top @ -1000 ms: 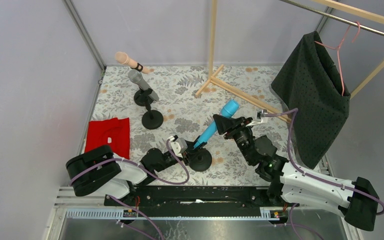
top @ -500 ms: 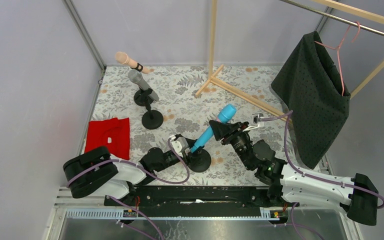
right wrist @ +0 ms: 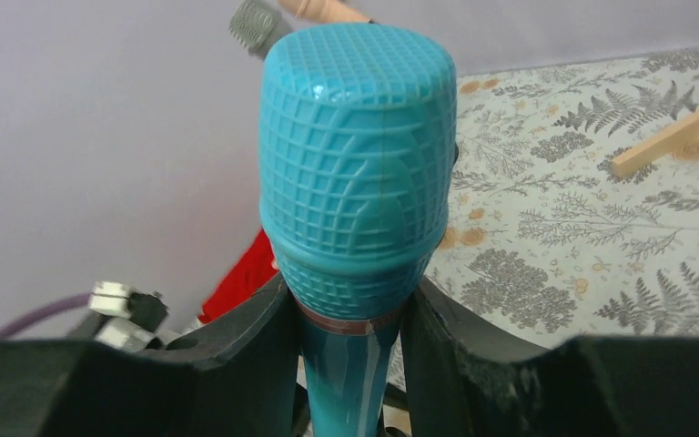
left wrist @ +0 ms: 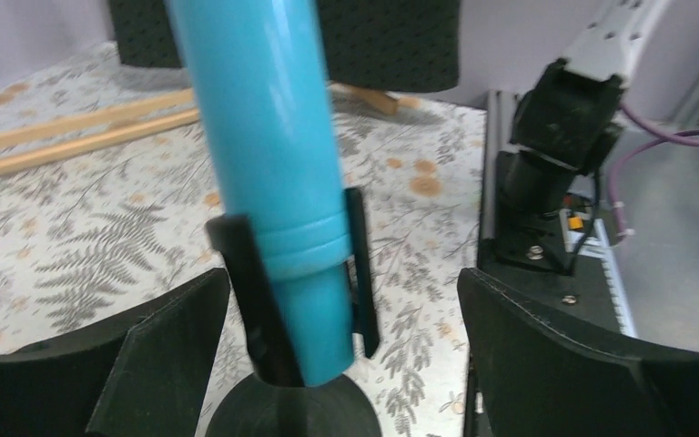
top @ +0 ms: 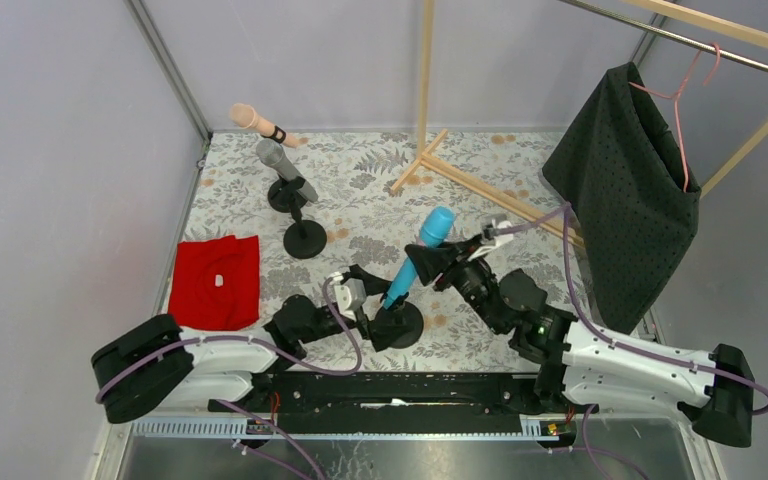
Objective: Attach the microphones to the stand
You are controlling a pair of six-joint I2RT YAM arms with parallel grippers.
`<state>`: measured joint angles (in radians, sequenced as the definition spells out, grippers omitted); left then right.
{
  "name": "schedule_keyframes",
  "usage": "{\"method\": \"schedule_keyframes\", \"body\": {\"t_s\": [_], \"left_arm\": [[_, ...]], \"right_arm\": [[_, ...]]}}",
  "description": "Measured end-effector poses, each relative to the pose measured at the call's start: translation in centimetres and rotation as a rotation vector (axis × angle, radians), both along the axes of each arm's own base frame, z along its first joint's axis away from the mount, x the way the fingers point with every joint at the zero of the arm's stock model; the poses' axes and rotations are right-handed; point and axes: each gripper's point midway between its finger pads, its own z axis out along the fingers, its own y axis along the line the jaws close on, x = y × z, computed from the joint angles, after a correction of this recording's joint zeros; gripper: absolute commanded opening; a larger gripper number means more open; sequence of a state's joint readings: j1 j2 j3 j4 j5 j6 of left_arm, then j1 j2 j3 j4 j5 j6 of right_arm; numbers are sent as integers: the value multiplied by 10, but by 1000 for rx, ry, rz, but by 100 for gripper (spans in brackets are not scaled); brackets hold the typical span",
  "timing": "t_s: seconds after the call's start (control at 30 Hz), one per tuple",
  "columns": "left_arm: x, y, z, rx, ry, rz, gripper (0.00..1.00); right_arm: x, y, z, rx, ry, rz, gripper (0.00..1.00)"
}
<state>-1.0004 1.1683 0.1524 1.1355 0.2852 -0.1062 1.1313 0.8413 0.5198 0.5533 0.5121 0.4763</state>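
The cyan-blue microphone (top: 415, 262) stands tilted, its lower end seated in the black clip (left wrist: 244, 273) of the near stand (top: 400, 322). My right gripper (top: 424, 264) is shut on it just under the head (right wrist: 357, 164), one finger (right wrist: 248, 339) on each side. My left gripper (top: 376, 308) is open, its jaws wide apart on either side of the stand's clip and touching nothing. At the back left, the peach-pink microphone (top: 256, 122) and the silver-grey microphone (top: 285, 168) each sit on a black round-based stand (top: 305, 240).
A red cloth (top: 216, 275) lies left of the near stand. The wooden rack's foot (top: 460, 175) crosses the floral mat behind. A dark garment on a pink hanger (top: 625, 190) hangs at the right. Grey walls close in on the left and back.
My left gripper has gone from shut to wide open at the stand. The right gripper has carried the cyan-blue microphone's head leftward, so it now stands more upright.
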Motion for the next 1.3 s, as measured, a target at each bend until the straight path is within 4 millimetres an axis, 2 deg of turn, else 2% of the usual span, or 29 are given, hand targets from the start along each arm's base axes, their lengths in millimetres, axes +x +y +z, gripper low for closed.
{"method": "schedule_keyframes", "body": {"t_s": [0.13, 0.3, 0.53, 0.63, 0.77, 0.97, 1.2, 1.3], "left_arm": [[-19, 4, 17, -40, -14, -68, 99], [-30, 13, 19, -36, -11, -80, 99], [-50, 14, 14, -10, -25, -139, 99], [-52, 13, 10, 9, -31, -148, 99], [-47, 12, 1, 42, -40, -124, 99], [-26, 12, -18, 107, -59, -29, 98], [-1, 10, -26, 149, -114, 83, 94], [7, 5, -26, 164, -141, 98, 88]], "right_arm": [[-1, 18, 10, -148, -40, 91, 0], [0, 29, 11, -252, -47, 256, 0], [12, 31, 9, -348, -21, 528, 0], [7, 39, 8, -391, -48, 711, 0], [-12, 48, 8, -468, -155, 954, 0], [-32, 51, 6, -534, -272, 1231, 0], [-43, 52, 3, -506, -324, 1415, 0], [-47, 52, 3, -490, -330, 1463, 0]]}}
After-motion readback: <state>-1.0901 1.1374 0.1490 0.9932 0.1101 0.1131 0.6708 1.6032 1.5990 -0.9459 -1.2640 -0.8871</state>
